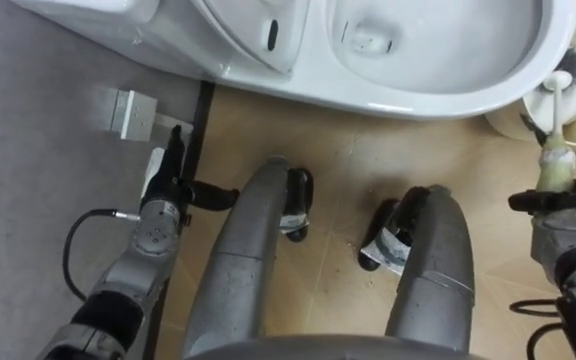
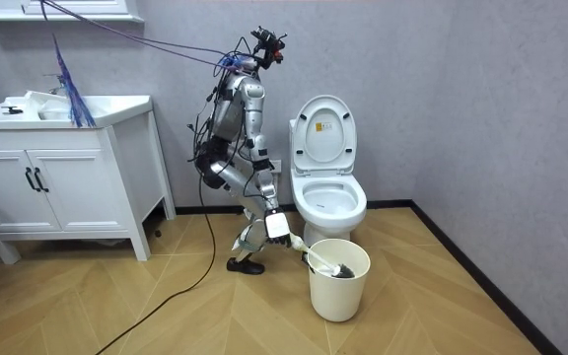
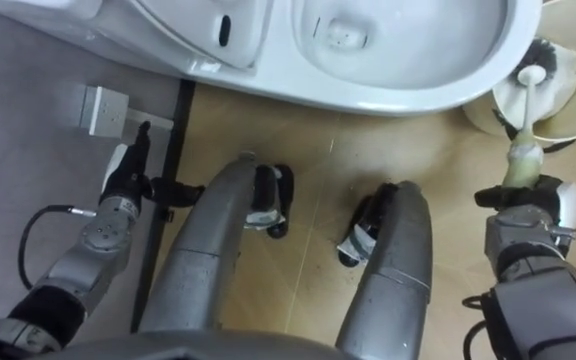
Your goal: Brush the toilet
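At three o'clock my right hand [image 1: 566, 208] curls round the brush [image 1: 556, 150] handle. I judge it light, stiff and slick, best gripped mid-handle. At nine o'clock my left hand [image 1: 168, 180] hangs straight-fingered.

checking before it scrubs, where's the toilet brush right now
The toilet brush is at the far right of the eye views, handle gripped in the right hand, head down in the white bucket beside the toilet.
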Controlling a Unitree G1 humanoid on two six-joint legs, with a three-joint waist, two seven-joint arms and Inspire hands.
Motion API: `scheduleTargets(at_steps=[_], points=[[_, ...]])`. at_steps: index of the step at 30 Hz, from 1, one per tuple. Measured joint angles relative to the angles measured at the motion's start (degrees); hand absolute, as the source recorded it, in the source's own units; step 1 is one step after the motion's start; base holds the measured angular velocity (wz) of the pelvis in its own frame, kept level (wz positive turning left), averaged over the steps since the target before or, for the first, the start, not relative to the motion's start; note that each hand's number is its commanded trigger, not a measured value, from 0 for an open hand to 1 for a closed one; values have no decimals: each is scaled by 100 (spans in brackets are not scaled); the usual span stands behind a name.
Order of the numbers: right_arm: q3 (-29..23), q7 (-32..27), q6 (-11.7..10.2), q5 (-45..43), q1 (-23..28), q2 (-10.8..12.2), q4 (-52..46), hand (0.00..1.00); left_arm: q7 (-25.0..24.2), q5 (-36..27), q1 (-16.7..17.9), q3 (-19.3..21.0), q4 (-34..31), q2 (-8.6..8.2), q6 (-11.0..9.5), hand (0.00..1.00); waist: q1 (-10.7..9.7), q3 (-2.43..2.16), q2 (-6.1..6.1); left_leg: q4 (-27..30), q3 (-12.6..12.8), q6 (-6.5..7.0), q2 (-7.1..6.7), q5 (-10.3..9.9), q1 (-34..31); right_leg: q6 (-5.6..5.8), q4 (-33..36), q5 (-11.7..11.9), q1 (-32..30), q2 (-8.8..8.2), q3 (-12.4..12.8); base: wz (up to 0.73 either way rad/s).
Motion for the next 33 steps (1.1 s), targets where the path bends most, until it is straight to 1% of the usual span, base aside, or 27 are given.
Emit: scheduleTargets(at_steps=[2, 3, 5, 7, 9, 10, 11, 13, 14, 16, 17, 18, 19, 20, 21, 22, 23, 24, 25, 27, 29, 30, 33], points=[[5, 9, 3, 123, 38, 1, -4, 100, 1, -39, 113, -1, -2, 49, -33, 0, -14, -1, 0, -108, 5, -4, 13, 2, 111, 12, -116, 25, 111, 35, -7, -9], [-1, 19, 5, 183, 93, 13, -11, 100, 10, -64, 187, 4, 2, 65, -34, 0, -15, -5, 6, -178, -3, -7, 26, 0, 211, 43, -216, 40, 212, 90, -1, -7], [-23, 59, 33, 220, 193, 35, -95, 100, 19, -52, 342, 17, 4, 79, -36, 0, -15, -14, 10, -382, -4, -21, 67, 6, 438, 25, -478, 96, 471, 122, -88, -9], [-26, 64, 67, 255, 275, 35, -111, 100, 26, -52, 443, 17, 14, 82, -32, 0, -22, -14, 9, -545, -5, -28, 82, 12, 650, 67, -674, 136, 680, 190, -86, -8], [-47, 72, 67, 271, 345, 56, -75, 100, 28, -47, 505, 17, 82, 78, -30, 0, -52, -11, -3, -756, -11, -35, 69, 22, 924, 76, -889, 168, 957, 176, -133, -5], [-98, 82, 67, 319, 367, 100, -55, 100, 34, -49, 515, 22, 192, 79, -42, 0, -68, -14, -23, -914, -10, -41, 67, 31, 1149, 106, -1058, 193, 1175, 185, -153, -5], [-132, 94, 67, 384, 386, 120, -57, 100, 47, -51, 516, 22, 253, 80, -54, 0, -72, -14, -31, -989, -12, -44, 71, 34, 1253, 113, -1148, 208, 1285, 191, -175, -5], [-251, 158, 71, 635, 453, 230, 8, 100, 102, -59, 529, 29, 500, 81, -99, 0, -143, -14, -65, -1286, -14, -47, 69, 46, 1702, 152, -1492, 257, 1767, 200, -286, 0], [-254, 171, 76, 708, 505, 256, 27, 100, 108, -53, 534, 30, 550, 81, -102, 0, -158, -17, -77, -1366, -12, -49, 68, 52, 1812, 166, -1582, 267, 1885, 210, -306, 5], [-356, 220, 81, 1079, 679, 350, 20, 100, 108, -54, 570, 110, 588, 83, -106, 0, -216, -34, -104, -1686, -40, -47, 65, 113, 2164, 223, -1982, 346, 2315, 285, -410, 10], [-423, 221, 88, 1103, 683, 391, 21, 100, 108, -51, 579, 149, 594, 81, -108, 0, -229, -35, -114, -1752, -44, -45, 67, 122, 2250, 232, -2065, 360, 2413, 299, -426, 8], [-589, 222, 95, 1178, 745, 502, 40, 100, 107, -43, 616, 235, 640, 77, -112, 0, -274, -49, -146, -1901, -56, -45, 70, 136, 2463, 274, -2263, 407, 2642, 348, -440, -3], [-758, 228, 93, 1298, 822, 591, 31, 100, 107, -42, 688, 306, 703, 76, -126, 0, -316, -79, -180, -2061, -66, -40, 70, 149, 2691, 302, -2455, 449, 2865, 378, -464, -8], [-829, 233, 85, 1323, 861, 626, 25, 100, 107, -39, 738, 339, 707, 72, -132, 0, -337, -88, -190, -2142, -64, -38, 68, 155, 2815, 314, -2556, 473, 3000, 383, -483, -9], [-956, 244, 56, 1388, 960, 669, 40, 100, 107, -36, 841, 403, 710, 70, -160, 0, -384, -109, -208, -2308, -63, -35, 62, 160, 3084, 352, -2757, 519, 3281, 400, -528, 0], [-968, 272, 56, 1392, 1078, 677, 31, 100, 104, -33, 932, 474, 720, 84, -198, 0, -420, -126, -221, -2474, -60, -25, 59, 172, 3340, 389, -2959, 563, 3552, 427, -559, 0], [-969, 274, 53, 1391, 1140, 682, 20, 100, 102, -32, 972, 504, 744, 93, -224, 0, -424, -136, -225, -2561, -60, -24, 59, 178, 3468, 412, -3064, 591, 3688, 451, -561, -4], [-971, 279, 54, 1395, 1245, 696, 12, 100, 100, -37, 1012, 590, 917, 88, -281, 0, -430, -149, -245, -2772, -42, -24, 53, 209, 3751, 440, -3277, 657, 3955, 475, -565, -11], [-984, 293, 54, 1400, 1370, 708, -21, 100, 92, -46, 1077, 693, 1045, 81, -281, 0, -446, -167, -267, -2989, -20, -24, 48, 254, 4041, 468, -3512, 721, 4243, 500, -581, -12], [-1116, 297, 50, 1396, 1587, 733, -123, 100, 95, -30, 1259, 885, 1068, 101, -281, 0, -466, -220, -313, -3299, -11, -36, 46, 320, 4401, 484, -3850, 831, 4596, 543, -634, -7], [-1267, 250, 51, 1285, 1857, 768, -271, 100, 96, 135, 1509, 1080, 1087, 98, -280, 0, -479, -237, -339, -3622, -21, -69, 76, 397, 4878, 495, -4364, 1005, 5135, 648, -743, -7], [-1296, 250, 52, 1268, 1918, 769, -306, 100, 94, 177, 1581, 1113, 1088, 90, -283, 0, -489, -241, -341, -3706, -21, -73, 85, 409, 4987, 503, -4480, 1049, 5254, 681, -756, -5], [-1475, 194, 51, 1223, 2227, 833, -575, 100, 88, 341, 1897, 1266, 1032, 80, -287, 0, -598, -239, -361, -4012, -24, -90, 99, 455, 5423, 537, -4988, 1207, 5800, 803, -816, 3]])
